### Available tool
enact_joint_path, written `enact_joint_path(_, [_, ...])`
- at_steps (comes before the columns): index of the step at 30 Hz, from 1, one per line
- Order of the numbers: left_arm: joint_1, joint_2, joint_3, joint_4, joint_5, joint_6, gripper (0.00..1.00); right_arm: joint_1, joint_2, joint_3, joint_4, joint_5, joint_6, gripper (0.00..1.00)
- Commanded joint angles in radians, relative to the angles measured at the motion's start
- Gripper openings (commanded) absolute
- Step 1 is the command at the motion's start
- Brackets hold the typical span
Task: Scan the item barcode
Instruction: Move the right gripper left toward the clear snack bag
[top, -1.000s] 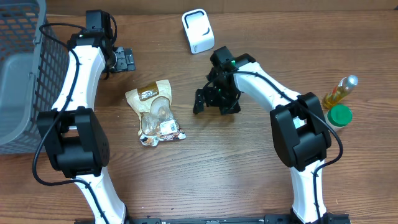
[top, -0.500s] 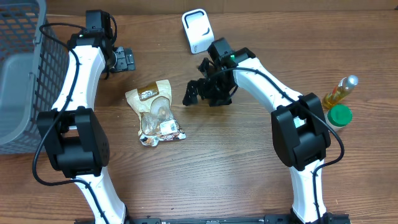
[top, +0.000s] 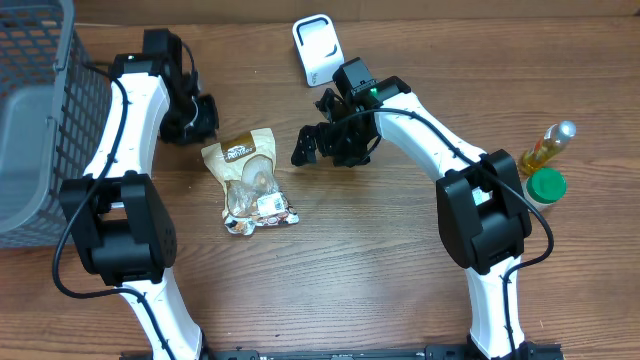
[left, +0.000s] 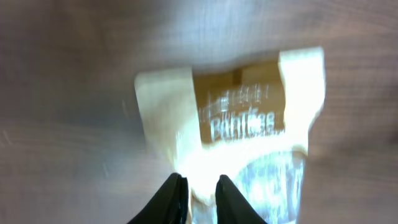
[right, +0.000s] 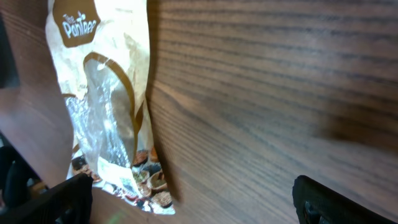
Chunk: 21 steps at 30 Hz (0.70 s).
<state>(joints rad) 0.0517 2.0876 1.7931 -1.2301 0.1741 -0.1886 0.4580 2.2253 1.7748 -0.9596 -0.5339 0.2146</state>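
Overhead, L to R: wire basket (top: 30, 120) at far L, prob. the drop-off; left gripper (top: 197, 117) just beside top of snack bag (top: 248, 180), its two tips drawn nearly together on nothing, wrist view blurred; bag lies flat mid-table, white sticker at near end, likely the barcode, too small to read; scanner (top: 318, 50) upright at back, within both arms' reach; right gripper (top: 320, 148) spread wide, empty, near bag's R side, prob. placed to lift it; bottle (top: 548, 145) & green cap (top: 546, 186) set close together.

- Brown label (right: 75, 23) on the snack bag (right: 109, 134), up and left of the right fingers (right: 339, 202): white script is reading roughly "Pantee"; the smaller line above it is showing too small to read.
- Same label, just above the left fingers (left: 173, 198): the lettering is showing blurred.
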Motion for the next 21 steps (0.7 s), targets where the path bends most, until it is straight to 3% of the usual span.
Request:
enact_joint_path(1, [-0.016,0.002,0.008,-0.085,0.052,-0.043,0.23,-0.006,-0.022,0.02,0.018,0.049,-0.006,1.0])
enact_joint_path(4, [-0.036,0.002,0.008,-0.17,0.006,-0.04,0.29,-0.006,-0.022,0.02,0.036,0.09,-0.006,1.0])
enact_joint_path(12, [-0.09,0.002,-0.023,-0.206,-0.05,-0.041,0.5,-0.006,-0.022,0.02,0.041,0.089,-0.006,1.0])
enact_joint_path(16, [-0.105,0.002,-0.101,-0.184,-0.135,-0.071,0.5,-0.006,-0.022,0.02,0.059,0.089,-0.006,1.0])
enact_joint_path(21, [-0.105,0.002,-0.229,-0.057,-0.121,-0.07,0.49,-0.006,-0.022,0.02,0.069,0.089,-0.006,1.0])
